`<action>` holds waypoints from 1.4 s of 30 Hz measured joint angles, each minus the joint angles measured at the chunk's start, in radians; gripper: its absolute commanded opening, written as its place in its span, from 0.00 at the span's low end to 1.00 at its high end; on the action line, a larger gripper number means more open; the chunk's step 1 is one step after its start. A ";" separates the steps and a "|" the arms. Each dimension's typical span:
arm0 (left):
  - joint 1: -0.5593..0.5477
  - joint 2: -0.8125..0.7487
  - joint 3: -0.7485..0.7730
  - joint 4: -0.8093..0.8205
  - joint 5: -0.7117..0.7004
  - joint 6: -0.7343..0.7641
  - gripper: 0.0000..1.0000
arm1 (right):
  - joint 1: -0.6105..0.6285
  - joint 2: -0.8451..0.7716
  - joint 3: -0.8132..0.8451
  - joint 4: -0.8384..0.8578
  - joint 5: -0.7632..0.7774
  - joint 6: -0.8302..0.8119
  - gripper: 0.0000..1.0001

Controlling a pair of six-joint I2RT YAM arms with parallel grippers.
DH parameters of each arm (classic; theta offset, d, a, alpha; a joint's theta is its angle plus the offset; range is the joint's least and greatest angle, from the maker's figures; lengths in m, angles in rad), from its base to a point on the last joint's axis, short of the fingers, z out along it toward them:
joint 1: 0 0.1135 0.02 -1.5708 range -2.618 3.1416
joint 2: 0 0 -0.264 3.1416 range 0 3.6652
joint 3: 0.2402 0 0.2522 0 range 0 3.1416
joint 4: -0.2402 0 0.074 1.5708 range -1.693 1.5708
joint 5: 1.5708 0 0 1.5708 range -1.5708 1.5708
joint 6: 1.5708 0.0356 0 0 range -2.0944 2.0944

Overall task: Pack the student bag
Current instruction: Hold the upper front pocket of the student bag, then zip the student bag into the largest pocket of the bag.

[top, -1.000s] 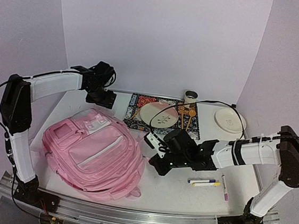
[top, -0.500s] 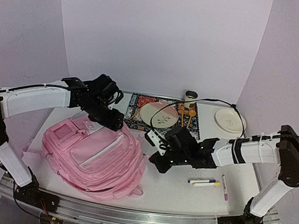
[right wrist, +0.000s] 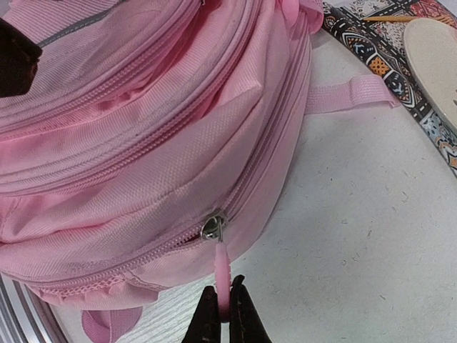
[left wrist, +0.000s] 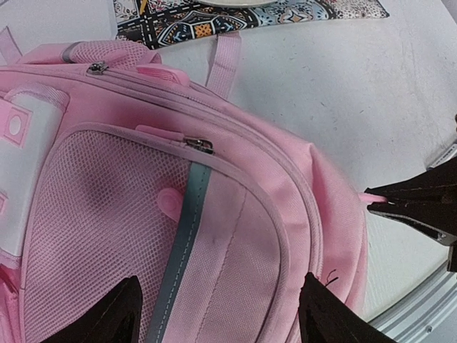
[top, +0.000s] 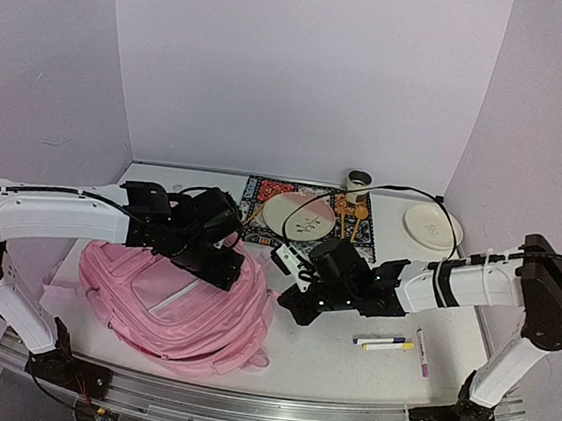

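The pink student bag [top: 166, 299] lies flat at the left front of the table, front pockets up. My left gripper [top: 217, 264] hovers over its upper right part, jaws wide open and empty; in the left wrist view the bag's front pocket [left wrist: 214, 243] lies between the fingertips. My right gripper [top: 286, 307] is at the bag's right side, shut on the pink zipper pull [right wrist: 223, 275] of the main zipper, whose metal slider [right wrist: 213, 227] sits on the bag's side [right wrist: 143, 164]. The right gripper's tips also show in the left wrist view [left wrist: 414, 207].
A patterned mat [top: 261, 208] with a plate [top: 299, 214] and wooden utensils [top: 351, 218] lies behind the bag. A tin [top: 358, 185] and a small plate [top: 430, 226] stand at the back right. Markers [top: 384, 342] and a pen [top: 421, 352] lie near the right arm.
My left arm has swung from the back left down over the bag, gripper open. My right gripper has stayed at the bag's right side.
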 measured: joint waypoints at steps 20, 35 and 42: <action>-0.100 0.127 0.038 -0.049 -0.144 -0.046 0.32 | 0.000 0.002 0.000 0.001 -0.012 0.017 0.00; -0.079 0.265 0.168 -0.076 -0.213 -0.079 0.00 | 0.060 -0.085 -0.073 0.007 0.003 0.070 0.00; -0.027 0.268 0.186 -0.066 -0.141 -0.113 0.00 | 0.108 -0.172 -0.148 0.042 0.078 0.117 0.00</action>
